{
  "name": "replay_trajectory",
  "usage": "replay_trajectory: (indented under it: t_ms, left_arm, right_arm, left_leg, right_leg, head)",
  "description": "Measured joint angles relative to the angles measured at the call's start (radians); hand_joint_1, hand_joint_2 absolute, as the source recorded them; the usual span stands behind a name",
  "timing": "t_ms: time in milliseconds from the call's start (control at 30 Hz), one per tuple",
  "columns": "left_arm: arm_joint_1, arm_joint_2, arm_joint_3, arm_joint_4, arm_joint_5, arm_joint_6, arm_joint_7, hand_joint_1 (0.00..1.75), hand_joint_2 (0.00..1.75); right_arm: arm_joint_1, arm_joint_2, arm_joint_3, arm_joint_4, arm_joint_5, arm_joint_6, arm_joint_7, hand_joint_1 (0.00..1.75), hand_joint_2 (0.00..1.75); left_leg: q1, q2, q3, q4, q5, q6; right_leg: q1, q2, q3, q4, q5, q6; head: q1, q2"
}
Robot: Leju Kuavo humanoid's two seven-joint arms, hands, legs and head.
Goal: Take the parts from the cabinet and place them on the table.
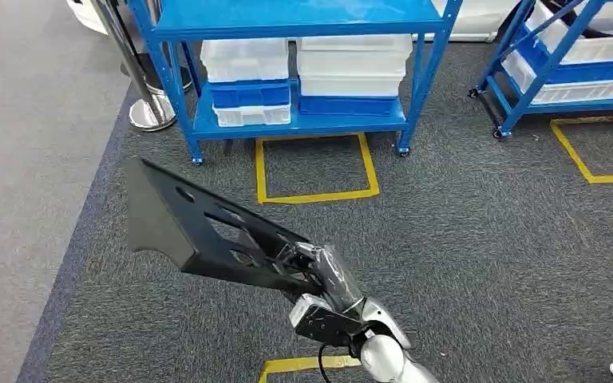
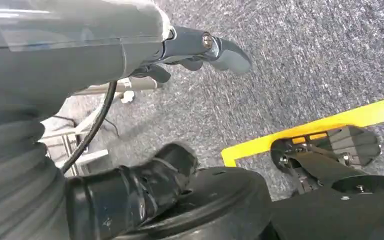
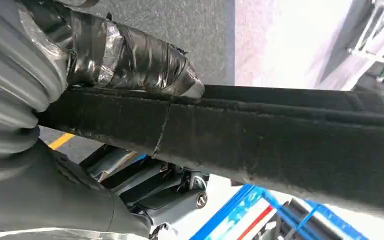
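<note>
My right hand [image 1: 319, 275] grips a flat black part [image 1: 199, 227] with several cut-out holes by one end. The part juts up and to the left, held in the air above the dark carpet. In the right wrist view the part's black edge [image 3: 280, 135] runs across the picture, and my taped thumb [image 3: 125, 55] presses on it. My left hand [image 2: 195, 52] hangs over the carpet with nothing in it, thumb out and fingers loosely bent. The blue cabinet [image 1: 303, 124] stands ahead with white and blue bins [image 1: 351, 64] on its lower shelf.
A yellow tape square [image 1: 317, 195] marks the carpet in front of the cabinet. A second blue rack [image 1: 527, 88] on wheels stands at the right with another yellow outline [image 1: 599, 152]. A chrome post base [image 1: 152, 116] sits at the left, beside lighter floor [image 1: 24, 159].
</note>
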Motion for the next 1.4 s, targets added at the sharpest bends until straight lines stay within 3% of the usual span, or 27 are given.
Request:
replay_trajectory:
  t_ms: [33,100,167,233,300,333,367,400,433,533,567,600,633,700,733,767,833,867,900,933,1067,1133,1167,1233,1300,1367,1400]
  left_arm:
    - [0.0,0.0,0.001,0.0,-0.003,0.0,0.0,0.0,1.75]
    - [-0.001,0.001,0.002,0.0,-0.006,0.0,0.0,0.0,1.75]
    - [-0.001,0.001,0.003,0.0,-0.008,0.0,0.0,0.0,1.75]
    - [0.0,0.001,0.003,0.0,-0.009,-0.001,0.002,0.0,1.75]
    - [0.0,0.002,0.005,0.0,-0.009,-0.001,0.002,0.0,1.75]
    - [0.001,0.002,0.006,0.0,-0.01,-0.001,0.003,0.0,1.75]
    - [0.002,0.003,0.007,0.0,-0.014,-0.002,0.003,0.0,1.75]
    - [0.005,0.003,0.008,0.0,-0.015,-0.002,0.003,0.0,1.75]
    - [0.006,0.003,0.009,0.0,-0.016,-0.002,0.003,0.0,1.75]
    - [0.002,0.003,0.01,0.0,-0.018,-0.003,0.003,0.0,1.75]
    - [0.002,0.002,0.01,0.0,-0.019,-0.003,0.003,0.0,1.75]
    - [0.003,0.002,0.01,0.0,-0.021,-0.003,0.004,0.0,1.75]
    - [0.004,0.002,0.01,0.0,-0.023,-0.003,0.004,0.0,1.75]
    - [0.005,0.003,0.011,0.0,-0.026,-0.003,0.006,0.0,1.75]
    - [0.005,0.004,0.011,0.0,-0.026,-0.002,0.006,0.0,1.75]
    - [0.005,0.004,0.012,0.0,-0.027,-0.002,0.008,0.0,1.75]
    - [0.005,0.004,0.012,0.0,-0.03,-0.002,0.01,0.0,1.75]
    - [0.004,0.004,0.012,0.0,-0.031,-0.002,0.01,0.0,1.75]
    - [0.004,0.004,0.012,0.0,-0.033,-0.002,0.01,0.0,1.75]
    - [0.005,0.003,0.013,0.0,-0.034,-0.002,0.011,0.0,1.75]
    - [0.0,0.004,0.013,0.0,-0.045,-0.003,0.013,0.0,1.75]
    - [0.001,0.005,0.013,0.0,-0.047,-0.003,0.013,0.0,1.75]
    - [0.003,0.005,0.014,0.0,-0.048,-0.003,0.013,0.0,1.75]
    - [0.004,0.005,0.014,0.0,-0.048,-0.003,0.014,0.0,1.75]
    - [0.005,0.005,0.014,0.0,-0.052,-0.003,0.015,0.0,1.75]
    - [0.006,0.005,0.014,0.0,-0.058,-0.002,0.016,0.0,1.75]
    - [0.006,0.005,0.014,0.0,-0.06,-0.003,0.017,0.0,1.75]
  right_arm:
    - [0.0,0.0,0.0,-0.001,-0.002,0.0,0.0,1.59,1.75]
    - [0.0,0.0,0.0,-0.003,-0.009,0.002,-0.003,1.59,1.75]
    - [0.002,0.0,0.0,-0.008,-0.018,0.003,-0.006,1.59,1.75]
    - [0.006,0.0,0.0,-0.008,-0.028,0.004,-0.014,1.59,1.75]
    - [0.01,0.0,0.0,-0.01,-0.037,0.009,-0.02,1.59,1.75]
    - [0.011,0.0,0.0,-0.013,-0.043,0.01,-0.022,1.59,1.75]
    - [0.011,0.001,0.0,-0.017,-0.05,0.012,-0.027,1.59,1.75]
    - [0.011,0.001,0.0,-0.021,-0.058,0.014,-0.032,1.59,1.75]
    - [0.01,0.003,0.0,-0.027,-0.067,0.015,-0.036,1.59,1.75]
    - [0.017,0.006,0.0,-0.04,-0.079,0.019,-0.042,1.59,1.75]
    - [0.018,0.006,0.0,-0.044,-0.081,0.019,-0.045,1.59,1.75]
    - [0.018,0.006,-0.001,-0.051,-0.089,0.021,-0.049,1.59,1.75]
    - [0.018,0.008,-0.001,-0.054,-0.092,0.021,-0.052,1.59,1.75]
    - [0.02,0.013,-0.001,-0.06,-0.106,0.026,-0.06,1.59,1.75]
    - [0.022,0.015,-0.001,-0.06,-0.115,0.029,-0.064,1.59,1.75]
    - [0.027,0.019,-0.001,-0.06,-0.124,0.03,-0.067,1.59,1.75]
    - [0.033,0.029,-0.001,-0.067,-0.13,0.033,-0.07,1.59,1.75]
    - [0.033,0.036,-0.001,-0.07,-0.13,0.034,-0.072,1.59,1.75]
    - [0.032,0.042,-0.001,-0.075,-0.132,0.034,-0.074,1.59,1.75]
    - [0.03,0.049,-0.001,-0.077,-0.133,0.035,-0.075,1.59,1.75]
    - [0.031,0.065,-0.001,-0.085,-0.145,0.046,-0.088,1.59,1.75]
    - [0.029,0.078,0.002,-0.085,-0.147,0.047,-0.09,1.59,1.75]
    - [0.028,0.085,0.005,-0.085,-0.148,0.047,-0.091,1.59,1.75]
    - [0.028,0.092,0.009,-0.085,-0.148,0.047,-0.091,1.59,1.75]
    - [0.029,0.092,0.013,-0.084,-0.146,0.046,-0.092,1.59,1.75]
    - [0.028,0.098,0.016,-0.084,-0.142,0.04,-0.1,1.59,1.75]
    - [0.027,0.101,0.019,-0.084,-0.142,0.038,-0.102,1.59,1.75]
  left_leg:
    - [-0.002,0.008,0.001,0.0,-0.001,-0.005]
    - [0.001,-0.024,-0.019,0.045,-0.048,-0.018]
    - [0.005,-0.033,-0.077,0.184,-0.127,-0.024]
    - [0.008,-0.033,-0.126,0.303,-0.162,-0.027]
    - [0.013,-0.034,-0.091,0.239,-0.103,-0.029]
    - [0.015,-0.039,-0.05,0.159,-0.058,-0.029]
    - [0.019,-0.061,-0.005,0.066,-0.014,-0.028]
    - [0.022,-0.106,0.013,0.025,-0.024,-0.026]
    - [0.021,-0.108,0.016,0.001,-0.023,-0.024]
    - [0.015,-0.085,0.01,0.008,-0.014,-0.011]
    - [0.026,-0.074,0.011,-0.004,-0.004,-0.002]
    - [0.024,-0.06,0.01,-0.008,0.001,0.005]
    - [0.023,-0.05,0.007,-0.008,0.003,0.01]
    - [0.02,-0.027,0.0,-0.007,0.005,0.013]
    - [0.019,-0.016,-0.003,-0.007,0.006,0.014]
    - [0.019,-0.004,-0.005,-0.007,0.006,0.014]
    - [0.019,0.017,-0.004,-0.006,0.006,0.013]
    - [0.019,0.026,-0.003,-0.005,0.004,0.011]
    - [0.017,0.032,-0.001,-0.005,0.003,0.008]
    - [0.009,0.039,-0.004,0.0,0.0,0.001]
    - [0.008,0.072,-0.002,-0.003,-0.003,-0.021]
    - [0.016,-0.003,-0.029,0.064,-0.058,-0.026]
    - [0.016,-0.023,-0.064,0.143,-0.098,-0.028]
    - [0.017,-0.034,-0.13,0.285,-0.15,-0.032]
    - [0.019,-0.035,-0.128,0.274,-0.112,-0.032]
    - [0.023,-0.049,-0.056,0.112,-0.015,-0.032]
    - [0.029,-0.086,-0.027,0.038,0.008,-0.033]
  right_leg:
    - [-0.007,0.009,-0.001,-0.008,0.007,-0.008]
    - [-0.014,0.019,-0.003,-0.017,0.019,-0.018]
    - [-0.014,0.03,-0.011,-0.016,0.024,-0.024]
    - [-0.014,0.046,-0.018,-0.015,0.029,-0.023]
    - [-0.015,0.065,-0.021,-0.011,0.031,-0.019]
    - [-0.017,0.075,-0.022,-0.007,0.032,-0.017]
    - [-0.018,0.085,-0.024,-0.002,0.032,-0.016]
    - [-0.018,0.091,-0.031,0.001,0.034,-0.011]
    - [-0.013,0.103,-0.041,0.01,0.038,-0.003]
    - [-0.018,0.127,-0.051,-0.001,0.057,0.02]
    - [-0.013,0.122,-0.056,0.003,0.054,0.023]
    - [-0.012,0.079,-0.066,0.027,0.026,0.027]
    - [-0.013,0.062,-0.09,0.08,-0.012,0.032]
    - [-0.019,0.05,-0.156,0.236,-0.089,0.039]
    - [-0.022,0.048,-0.177,0.289,-0.106,0.042]
    - [-0.024,0.046,-0.175,0.297,-0.099,0.043]
    - [-0.025,0.035,-0.098,0.18,-0.035,0.041]
    - [-0.024,0.014,-0.041,0.084,0.003,0.036]
    - [-0.02,-0.027,-0.002,0.014,0.012,0.031]
    - [-0.005,-0.039,0.005,-0.011,0.003,0.027]
    - [-0.012,0.003,-0.001,-0.02,0.015,0.003]
    - [-0.017,0.016,-0.002,-0.026,0.022,-0.011]
    - [-0.017,0.026,-0.004,-0.025,0.023,-0.013]
    - [-0.015,0.049,-0.007,-0.023,0.024,-0.015]
    - [-0.015,0.074,-0.007,-0.018,0.024,-0.015]
    - [-0.018,0.1,-0.007,-0.009,0.021,-0.012]
    - [-0.019,0.11,-0.011,-0.002,0.019,-0.007]
  head:
    - [0.0,0.0]
    - [-0.001,0.0]
    - [-0.001,0.0]
    - [-0.001,0.0]
    - [-0.001,0.0]
    - [-0.001,0.0]
    - [0.0,0.0]
    - [0.0,0.0]
    - [0.0,0.0]
    - [0.0,0.0]
    - [0.0,0.0]
    - [0.002,0.0]
    - [0.001,0.0]
    - [0.001,0.0]
    - [0.002,0.0]
    - [0.001,0.0]
    - [0.002,0.0]
    - [0.001,0.0]
    - [0.002,0.0]
    - [0.002,0.0]
    - [0.0,0.0]
    - [0.0,0.0]
    - [0.0,0.0]
    - [0.0,0.0]
    - [0.0,0.0]
    - [0.0,0.0]
    - [0.0,0.0]
